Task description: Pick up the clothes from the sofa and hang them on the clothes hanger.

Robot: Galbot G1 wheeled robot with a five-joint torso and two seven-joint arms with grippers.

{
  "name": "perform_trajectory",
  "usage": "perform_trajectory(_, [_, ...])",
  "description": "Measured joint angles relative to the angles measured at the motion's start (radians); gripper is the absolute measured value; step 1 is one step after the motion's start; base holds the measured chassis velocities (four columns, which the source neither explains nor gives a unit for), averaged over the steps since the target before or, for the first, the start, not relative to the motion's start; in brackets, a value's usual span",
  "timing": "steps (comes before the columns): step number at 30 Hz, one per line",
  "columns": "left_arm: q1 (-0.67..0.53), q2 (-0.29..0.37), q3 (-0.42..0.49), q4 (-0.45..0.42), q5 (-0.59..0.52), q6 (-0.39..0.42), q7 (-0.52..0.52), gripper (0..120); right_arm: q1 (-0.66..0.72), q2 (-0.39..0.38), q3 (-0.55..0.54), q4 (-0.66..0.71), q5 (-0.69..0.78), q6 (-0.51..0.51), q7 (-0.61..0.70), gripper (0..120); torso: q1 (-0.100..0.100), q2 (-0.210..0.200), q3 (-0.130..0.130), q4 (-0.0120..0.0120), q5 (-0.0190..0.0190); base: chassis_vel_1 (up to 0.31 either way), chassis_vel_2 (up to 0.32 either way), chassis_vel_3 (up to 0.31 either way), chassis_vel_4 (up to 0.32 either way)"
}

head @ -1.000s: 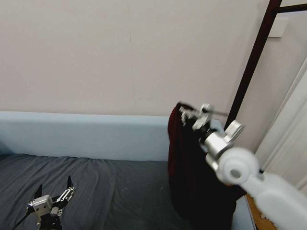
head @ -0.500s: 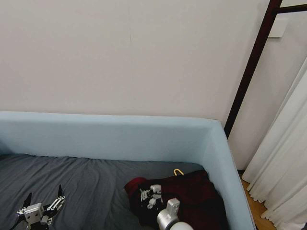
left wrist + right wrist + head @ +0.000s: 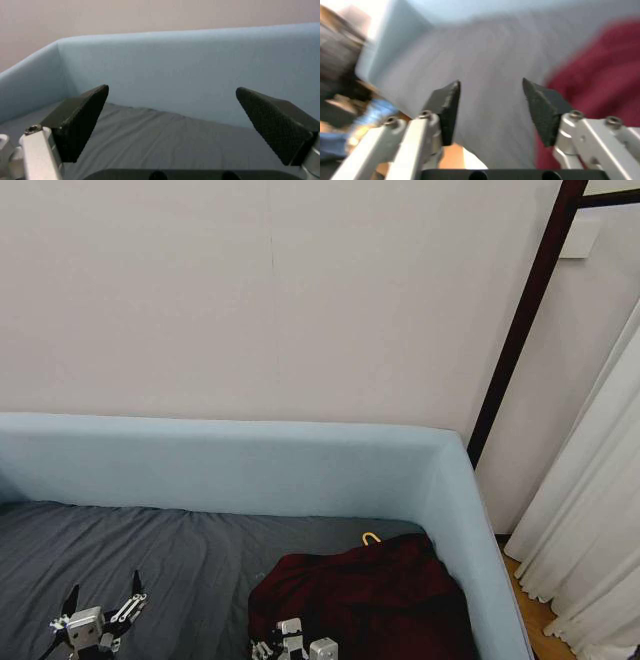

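Head view: over the sofa's [image 3: 220, 465] dark seat, the left gripper [image 3: 102, 605] hangs spread and empty. The right gripper [image 3: 280, 642], also spread and empty, sits at the near edge of the dark red garment [image 3: 375, 595], which is heaped by the sofa's right armrest. The cloth is likely soft, light and floppy, so the yellow hanger hook [image 3: 371, 537] behind looks the firmest hold.

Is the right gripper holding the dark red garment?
No, the right gripper is open and empty; the dark red garment lies beside it.
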Motion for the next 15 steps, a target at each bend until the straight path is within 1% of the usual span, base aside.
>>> perform_trajectory(1, [-0.003,0.003,0.006,0.008,0.002,0.0,0.001,100,0.002,-0.016,0.014,0.007,-0.002,0.058,-0.078,57,0.0,0.0,0.0,0.0,0.0,0.0,0.0,0.0,0.0])
perform_trajectory(2, [-0.004,0.005,0.01,0.011,0.003,0.0,0.001,100,0.003,-0.024,0.024,0.009,-0.006,0.091,-0.116,61,0.0,0.0,0.0,0.0001,0.0002,0.0,0.0,0.0,0.0])
perform_trajectory(3, [-0.007,0.015,0.019,0.02,0.003,0.0,0.003,100,0.004,-0.04,0.053,0.011,-0.017,0.151,-0.185,66,0.0,0.0,0.0,0.0,0.0001,0.0,0.0,0.0,0.0])
perform_trajectory(4, [-0.008,0.026,0.027,0.027,0.0,-0.002,0.012,100,0.004,-0.048,0.081,0.014,-0.023,0.186,-0.222,70,0.0,0.0,0.0,0.0,0.0,0.0,0.0,0.0,0.0])
perform_trajectory(5, [-0.008,0.026,0.027,0.027,0.0,-0.002,0.012,100,0.004,-0.048,0.081,0.014,-0.023,0.186,-0.222,70,0.0,0.0,0.0,0.0,0.0,0.0,0.0,0.0,0.0])
perform_trajectory(6, [-0.009,0.041,0.037,0.037,-0.009,-0.013,0.033,100,0.004,-0.057,0.122,0.023,-0.021,0.214,-0.241,76,0.0,0.0,0.0,-0.0001,0.0001,0.0,0.0,0.0,0.0])
perform_trajectory(7, [-0.009,0.056,0.047,0.048,-0.027,-0.034,0.076,100,0.004,-0.061,0.153,0.031,-0.013,0.224,-0.238,81,0.0,0.0,0.0,0.0,0.0003,0.0,0.0,0.0,0.0])
perform_trajectory(8, [-0.009,0.076,0.063,0.066,-0.062,-0.067,0.147,100,0.004,-0.064,0.197,0.044,0.0,0.233,-0.219,86,0.0,0.0,0.0,0.0,0.0002,0.0,0.0,0.0,0.0])
perform_trajectory(9, [-0.009,0.076,0.063,0.066,-0.062,-0.067,0.147,100,0.004,-0.064,0.197,0.044,0.0,0.233,-0.219,86,0.0,0.0,0.0,0.0,0.0002,0.0,0.0,0.0,0.0])
perform_trajectory(12, [-0.029,0.123,0.125,0.14,-0.182,-0.135,0.32,100,-0.006,-0.08,0.296,0.066,0.015,0.241,-0.201,98,0.0,0.0,0.0,0.0,0.0002,0.0,0.0,0.0,0.0])
perform_trajectory(14, [-0.055,0.142,0.155,0.186,-0.286,-0.152,0.429,100,-0.016,-0.096,0.341,0.081,0.023,0.24,-0.194,100,0.0,0.0,0.0,-0.0001,0.0,0.0,0.0,0.0,0.0])
perform_trajectory(15, [-0.055,0.142,0.155,0.186,-0.286,-0.152,0.429,100,-0.016,-0.096,0.341,0.081,0.023,0.24,-0.194,100,0.0,0.0,0.0,-0.0001,0.0,0.0,0.0,0.0,0.0])
